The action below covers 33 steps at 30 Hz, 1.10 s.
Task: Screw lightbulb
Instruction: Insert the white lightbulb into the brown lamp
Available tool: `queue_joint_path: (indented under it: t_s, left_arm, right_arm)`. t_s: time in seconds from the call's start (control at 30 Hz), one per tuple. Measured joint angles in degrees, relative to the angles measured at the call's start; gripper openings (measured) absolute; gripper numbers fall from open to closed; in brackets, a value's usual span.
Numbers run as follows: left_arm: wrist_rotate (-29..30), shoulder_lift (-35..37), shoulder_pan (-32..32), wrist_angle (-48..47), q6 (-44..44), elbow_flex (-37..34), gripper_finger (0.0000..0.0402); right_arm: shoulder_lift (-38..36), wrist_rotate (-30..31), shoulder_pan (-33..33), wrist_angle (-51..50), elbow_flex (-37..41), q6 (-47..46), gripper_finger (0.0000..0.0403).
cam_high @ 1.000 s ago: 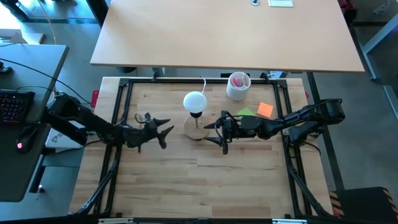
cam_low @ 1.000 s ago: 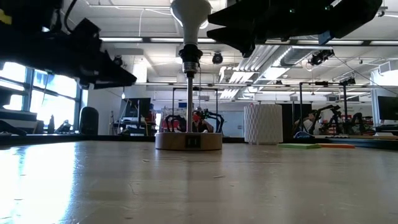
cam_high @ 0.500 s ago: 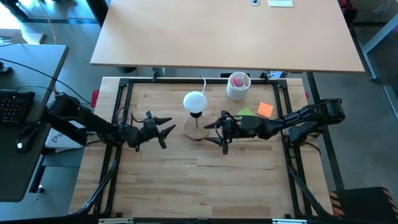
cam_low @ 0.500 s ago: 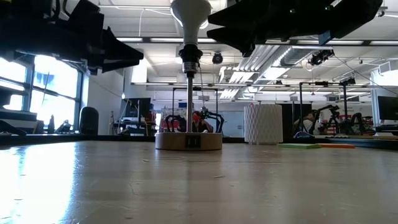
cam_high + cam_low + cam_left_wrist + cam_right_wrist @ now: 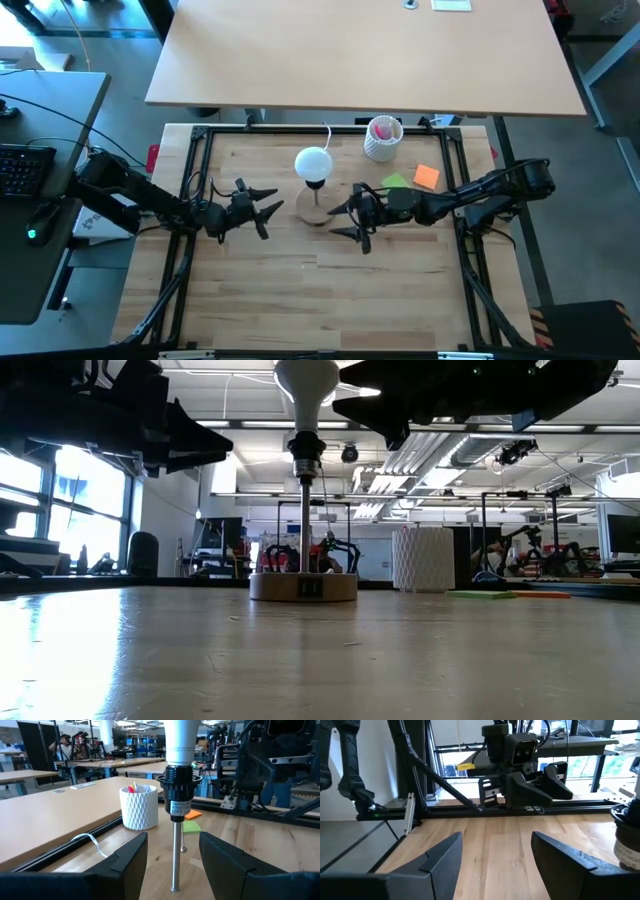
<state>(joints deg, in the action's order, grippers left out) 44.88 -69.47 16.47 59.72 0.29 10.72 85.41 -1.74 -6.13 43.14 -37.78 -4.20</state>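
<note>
wooden slats make up the table (image 5: 300,290), framed by a black rail, with a lab of benches and other rigs beyond it in the low view

left claw (image 5: 268,209) hovers over the table to the left of the lamp stand, its fingers partly open and empty; in its own wrist view the two fingers (image 5: 125,862) frame the thin metal post (image 5: 175,855) squarely, with the black socket (image 5: 179,792) above them and the bulb's neck rising out of it

lightbulb (image 5: 313,163) sits at the centre, already seated in the socket on top of the post, which rises from the round wooden base (image 5: 313,208). its long axis runs straight up and down, globe uppermost, as the low view shows (image 5: 306,380). a white perforated cup (image 5: 382,139) stands behind and to the right of it, with a green note (image 5: 396,182) and an orange note (image 5: 426,176) flat on the table near the right arm

right claw (image 5: 341,220) hangs just right of the base, also partly open and holding nothing; its wrist view looks past the stand toward the left arm, and only the socket's edge (image 5: 626,832) shows at one side, so the bulb lies off its line

both claws appear to ride below the globe, near socket and post level. the left one is aligned on the stand and looks better placed; to turn the bulb it would probably have to rise along that upright axis until its fingers bracket the globe or neck
</note>
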Motion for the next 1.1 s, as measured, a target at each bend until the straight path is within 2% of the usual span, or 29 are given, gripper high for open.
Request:
queue_joint_path:
  t_s: [0.33, 0.53, 0.73, 0.87, 1.1]
  left_arm:
    - [-0.76, 0.0, 0.0, -0.15, -0.21, 0.0, 0.0174]
    - [-1.84, 0.0, 0.0, 0.07, -0.21, 0.0, 0.0174]
    - [-3.87, -0.02, -0.73, 0.28, -0.65, 2.38, 0.0174]
    - [-7.62, -0.02, -2.21, 0.13, 3.47, 6.41, 0.0174]
    - [-8.42, 0.03, -2.67, 0.06, 14.9, 14.39, 0.0174]
  right_arm:
    - [0.0, 0.27, 0.13, -0.02, 0.0, 0.16, 0.0278]
    - [-1.38, 5.0, 1.23, -0.79, -0.02, 4.63, 0.028]
    - [-8.15, 5.2, 5.69, -14.36, -3.47, 7.26, 0.028]
    - [-12.05, 5.34, 7.85, -23.79, -7.08, 7.37, 0.028]
    - [-12.39, 5.48, 8.8, -27.05, -11.5, 7.21, 0.028]
